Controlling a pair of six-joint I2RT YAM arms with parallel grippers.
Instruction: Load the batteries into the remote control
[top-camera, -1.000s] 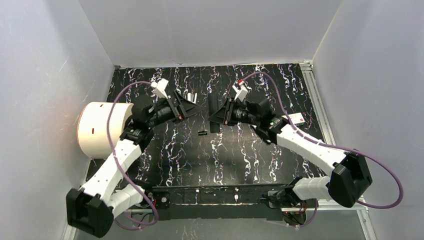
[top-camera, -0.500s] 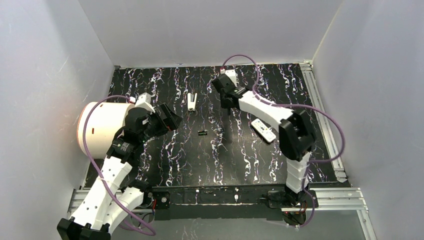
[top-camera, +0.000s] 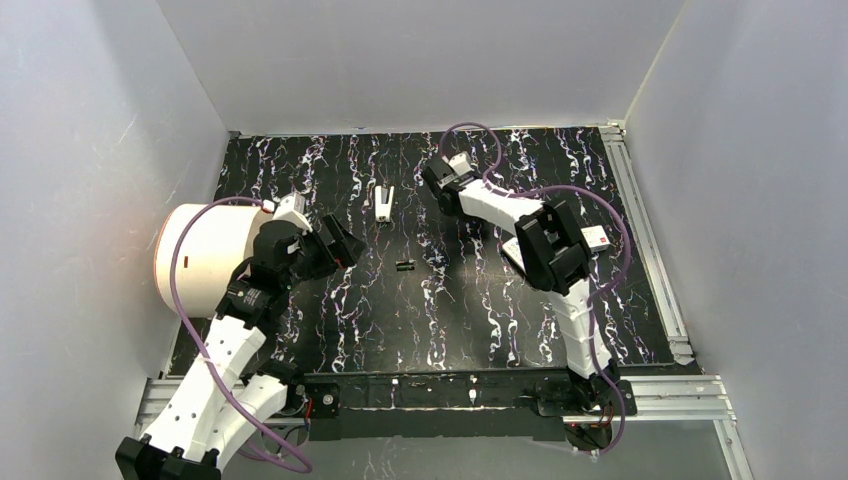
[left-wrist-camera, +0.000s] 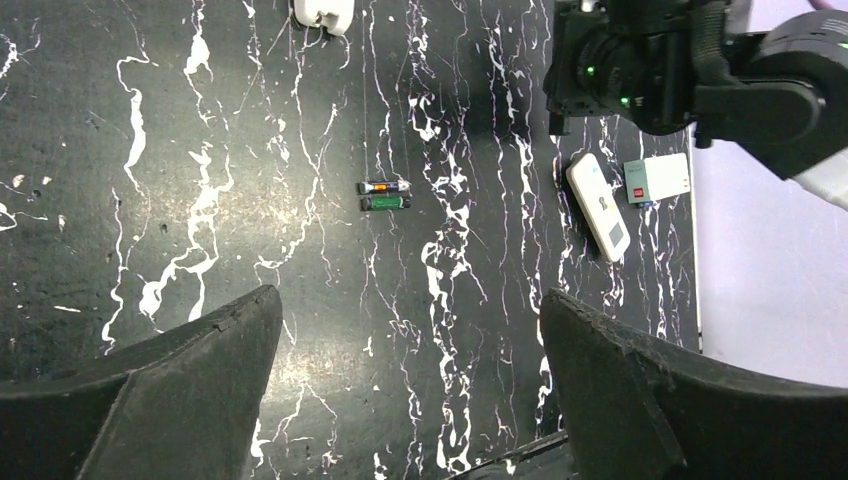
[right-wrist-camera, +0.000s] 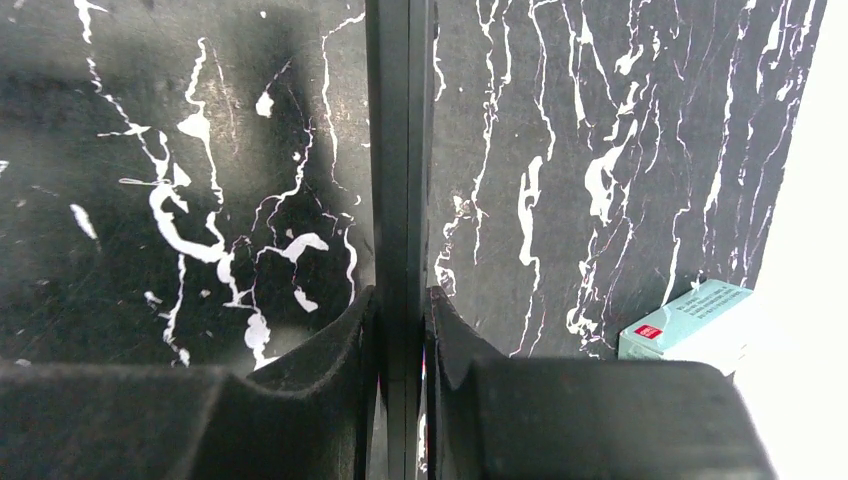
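On the black marbled table (top-camera: 300, 170) the left gripper (left-wrist-camera: 408, 296) stood wide open and empty. The right gripper (right-wrist-camera: 400, 296) was clamped on a thin black slab (right-wrist-camera: 398, 150), seen edge-on. The batteries (left-wrist-camera: 385, 195), two small cells side by side, lay on the table straight ahead of the left gripper, which was nearer. Their long axes ran from one finger toward the other, so the wrist would probably need a turn.

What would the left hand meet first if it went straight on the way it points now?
Likely the bare table, just short of the two batteries, though depth is hard to judge.
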